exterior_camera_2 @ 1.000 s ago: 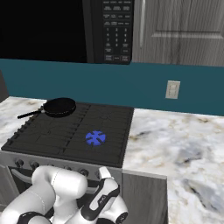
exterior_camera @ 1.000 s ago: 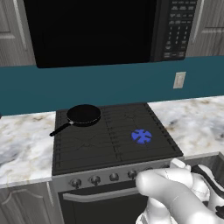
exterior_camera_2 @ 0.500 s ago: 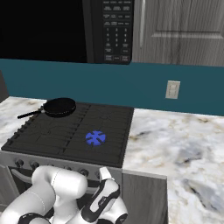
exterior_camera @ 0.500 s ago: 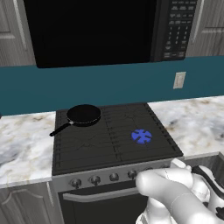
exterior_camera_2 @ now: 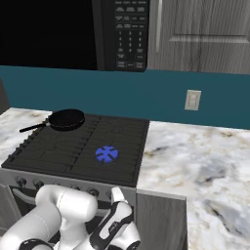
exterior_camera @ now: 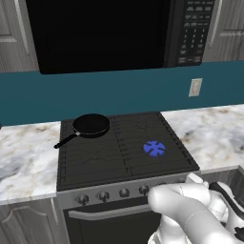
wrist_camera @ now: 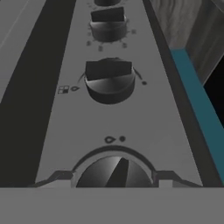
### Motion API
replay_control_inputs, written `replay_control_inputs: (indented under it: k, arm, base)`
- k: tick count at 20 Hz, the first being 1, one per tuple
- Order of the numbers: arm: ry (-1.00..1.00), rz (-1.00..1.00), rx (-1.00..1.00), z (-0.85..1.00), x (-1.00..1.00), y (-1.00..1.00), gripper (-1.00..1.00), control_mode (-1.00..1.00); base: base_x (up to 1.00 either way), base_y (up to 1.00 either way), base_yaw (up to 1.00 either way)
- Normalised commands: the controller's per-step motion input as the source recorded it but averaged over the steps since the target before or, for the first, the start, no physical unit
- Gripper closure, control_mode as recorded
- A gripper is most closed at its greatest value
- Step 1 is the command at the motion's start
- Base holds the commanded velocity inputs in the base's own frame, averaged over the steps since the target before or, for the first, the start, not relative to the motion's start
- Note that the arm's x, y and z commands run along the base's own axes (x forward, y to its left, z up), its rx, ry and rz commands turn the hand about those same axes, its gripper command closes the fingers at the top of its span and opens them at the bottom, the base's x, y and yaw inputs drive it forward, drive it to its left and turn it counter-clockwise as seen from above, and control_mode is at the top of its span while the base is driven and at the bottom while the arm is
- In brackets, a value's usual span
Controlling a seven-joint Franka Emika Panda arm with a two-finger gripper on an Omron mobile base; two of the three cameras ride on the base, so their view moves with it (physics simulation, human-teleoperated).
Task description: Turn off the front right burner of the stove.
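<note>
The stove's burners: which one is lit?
The front right burner on the stove. It alone shows a blue flame ring; the others are dark, one under a black frying pan.

The white arm's wrist and gripper cover the right end of the steel-grey front panel of the wide gas stove (exterior_camera: 102, 194), hiding the knobs there. In the hand view the nearest round grey knob (wrist_camera: 114, 171) is cut off at the bottom, and the jaws' hold on it (if any) cannot be made out. The topmost knob (wrist_camera: 106, 2) is clipped by the upper edge. The panel's small markings are too blurred to read.
</note>
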Motion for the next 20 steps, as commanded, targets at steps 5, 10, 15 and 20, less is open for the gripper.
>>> replay_control_inputs:
  k: [5, 10, 15, 20]
  arm:
    - [-0.01, -0.19, 0.11, 0.00, -0.02, -0.02, 1.00, -1.00]
    - [-0.02, -0.27, 0.19, 0.00, -0.11, 0.00, 1.00, -1.00]
    - [-0.04, -0.25, 0.25, 0.00, -0.13, 0.00, 1.00, -1.00]
    - [-0.02, -0.24, 0.28, 0.04, -0.07, 0.00, 1.00, -1.00]
  base:
    - [0.00, 0.00, 0.00]
    - [0.00, 0.00, 0.00]
    - [0.00, 0.00, 0.00]
    - [0.00, 0.00, 0.00]
